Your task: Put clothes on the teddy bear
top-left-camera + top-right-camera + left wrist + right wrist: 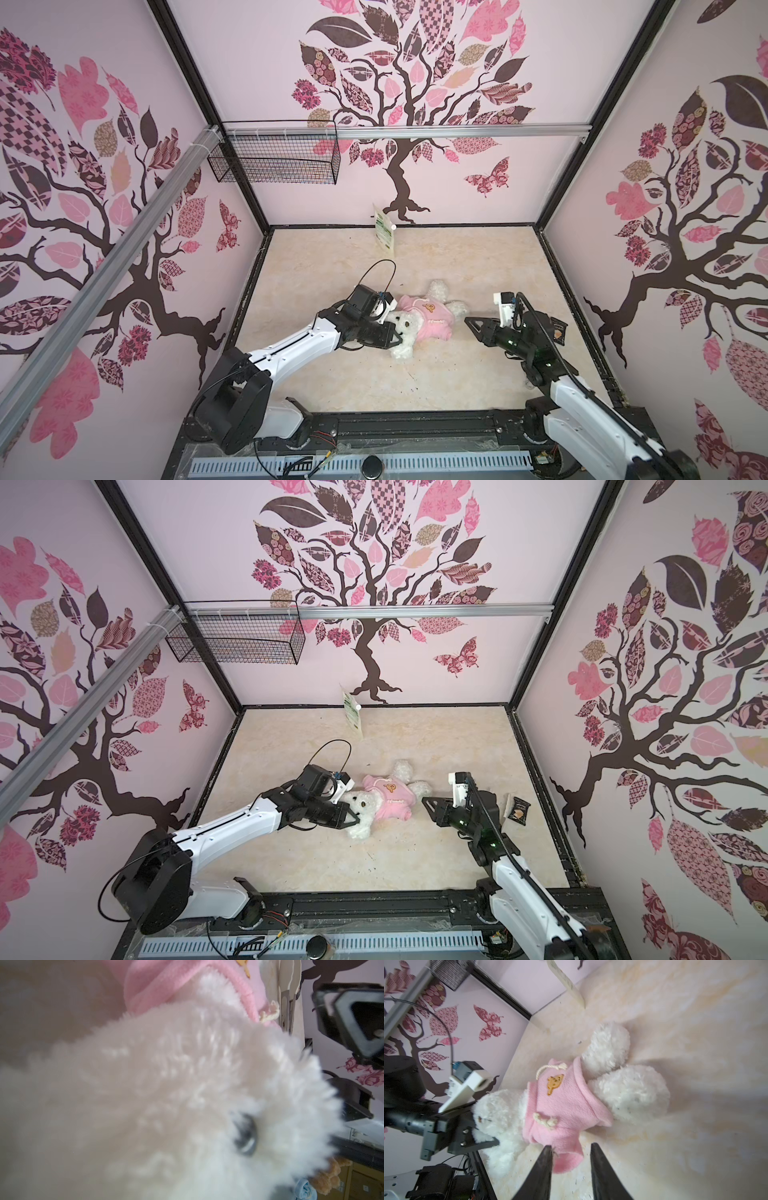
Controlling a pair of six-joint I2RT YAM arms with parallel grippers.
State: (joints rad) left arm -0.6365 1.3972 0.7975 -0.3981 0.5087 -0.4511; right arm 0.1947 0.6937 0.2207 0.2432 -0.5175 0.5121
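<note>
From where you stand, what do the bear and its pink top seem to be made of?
Bear: probably plush, matte white, judging by its curly, fluffy pile. Pink top: looks like soft fleece, with a fuzzy, napped surface, a stitched tan patch and cream cord ties.

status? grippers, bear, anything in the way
Left gripper at the teddy bear's head, grip unclear. Right gripper open, empty, just off the pink top's sleeve. Bear on its back, top on. Nothing in the way.

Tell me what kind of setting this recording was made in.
Likely a purpose-built robot test booth, not a real home: walls papered with a tree-and-leaf print, framed by black posts and an aluminium rail, a wire basket hung from it, and two arms mounted along the tabletop edge.
</note>
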